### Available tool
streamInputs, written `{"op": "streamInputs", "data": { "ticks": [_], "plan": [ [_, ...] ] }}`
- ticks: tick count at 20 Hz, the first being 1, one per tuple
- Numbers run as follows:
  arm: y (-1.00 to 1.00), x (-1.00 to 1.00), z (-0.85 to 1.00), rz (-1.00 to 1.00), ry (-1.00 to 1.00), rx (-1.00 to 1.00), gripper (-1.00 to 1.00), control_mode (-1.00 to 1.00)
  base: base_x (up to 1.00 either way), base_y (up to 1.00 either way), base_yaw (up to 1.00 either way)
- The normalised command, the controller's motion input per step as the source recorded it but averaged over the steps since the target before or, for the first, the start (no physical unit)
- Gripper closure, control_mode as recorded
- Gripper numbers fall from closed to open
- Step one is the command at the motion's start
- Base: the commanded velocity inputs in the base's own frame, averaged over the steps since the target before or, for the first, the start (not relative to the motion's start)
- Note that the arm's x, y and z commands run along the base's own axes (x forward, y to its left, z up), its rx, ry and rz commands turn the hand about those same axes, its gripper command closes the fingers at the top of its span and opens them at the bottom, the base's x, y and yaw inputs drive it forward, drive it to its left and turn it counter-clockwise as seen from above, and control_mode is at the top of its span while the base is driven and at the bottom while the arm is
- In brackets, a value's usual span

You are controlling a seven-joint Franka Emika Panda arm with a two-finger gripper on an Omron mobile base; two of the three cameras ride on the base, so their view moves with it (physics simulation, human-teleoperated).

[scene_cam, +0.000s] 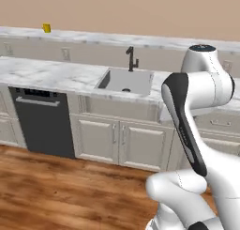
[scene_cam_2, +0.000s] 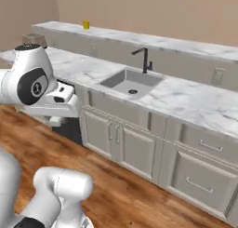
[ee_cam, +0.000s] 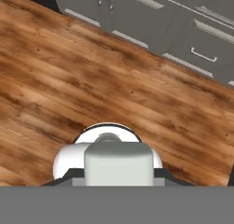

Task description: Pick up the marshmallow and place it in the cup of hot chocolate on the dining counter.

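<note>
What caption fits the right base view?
Yellow cup on the raised dining counter behind the sink.

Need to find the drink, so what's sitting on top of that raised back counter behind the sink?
A small yellow cup stands near the far left end of the raised marble counter. Its contents can't be seen from this angle, and the marshmallow is held in the gripper.

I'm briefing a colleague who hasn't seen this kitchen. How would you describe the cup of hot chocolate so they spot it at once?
Look past the lower worktop with the sink and black faucet to the raised dining counter along the beige wall. Near its far left end stands the cup of hot chocolate: a small plain yellow cylinder, the one bright spot on that marble.
</note>
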Motion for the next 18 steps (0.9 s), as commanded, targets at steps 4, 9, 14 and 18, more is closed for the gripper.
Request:
{"op": "streamInputs", "data": {
  "ticks": [4,9,14,18],
  "plan": [
    [0.00,0.00,0.00,0.00,0.00,0.00,1.00,1.00,-0.09,0.33,1.00],
    [0.00,0.00,0.00,0.00,0.00,0.00,1.00,1.00,-0.01,0.22,1.00],
    [0.00,0.00,0.00,0.00,0.00,0.00,1.00,1.00,0.46,0.03,0.90],
    [0.00,0.00,0.00,0.00,0.00,0.00,1.00,1.00,1.00,-0.06,0.55]
  ]
}}
